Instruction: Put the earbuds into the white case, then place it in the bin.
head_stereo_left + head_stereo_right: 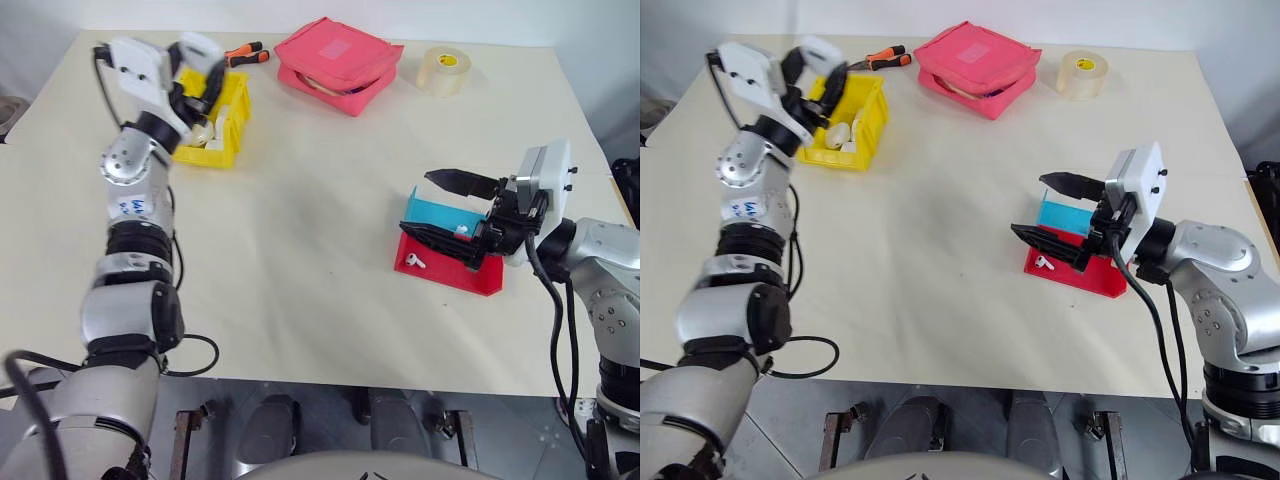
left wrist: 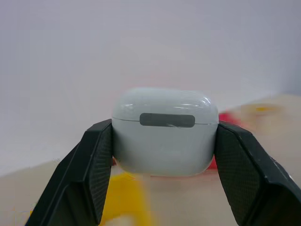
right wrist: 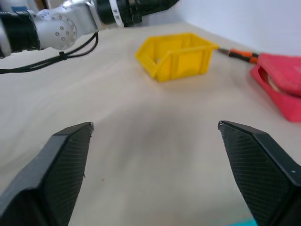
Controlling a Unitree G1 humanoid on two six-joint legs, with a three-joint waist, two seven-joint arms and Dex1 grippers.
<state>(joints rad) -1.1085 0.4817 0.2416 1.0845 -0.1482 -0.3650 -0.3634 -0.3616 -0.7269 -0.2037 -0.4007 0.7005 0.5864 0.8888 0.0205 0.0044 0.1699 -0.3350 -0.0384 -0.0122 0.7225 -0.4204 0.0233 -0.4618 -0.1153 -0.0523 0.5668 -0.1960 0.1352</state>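
Note:
My left gripper point(image 2: 164, 123) is shut on the white case point(image 2: 164, 143), whose lid is closed, with one black finger on each side. In the eye views that gripper point(image 1: 197, 92) hovers over the yellow bin point(image 1: 236, 118) at the far left of the table. My right gripper point(image 1: 416, 203) stands open with nothing between its fingers, well above the red tray point(image 1: 455, 275) and the blue tray point(image 1: 438, 212) on the right. One small white earbud point(image 1: 413, 260) lies on the red tray under that gripper.
A pink zip pouch point(image 1: 338, 60) lies at the far middle, a roll of tape point(image 1: 443, 70) to its right, and an orange-handled tool point(image 1: 246, 52) behind the bin. Some white items point(image 1: 838, 134) lie inside the bin. The near table edge is close to both arms.

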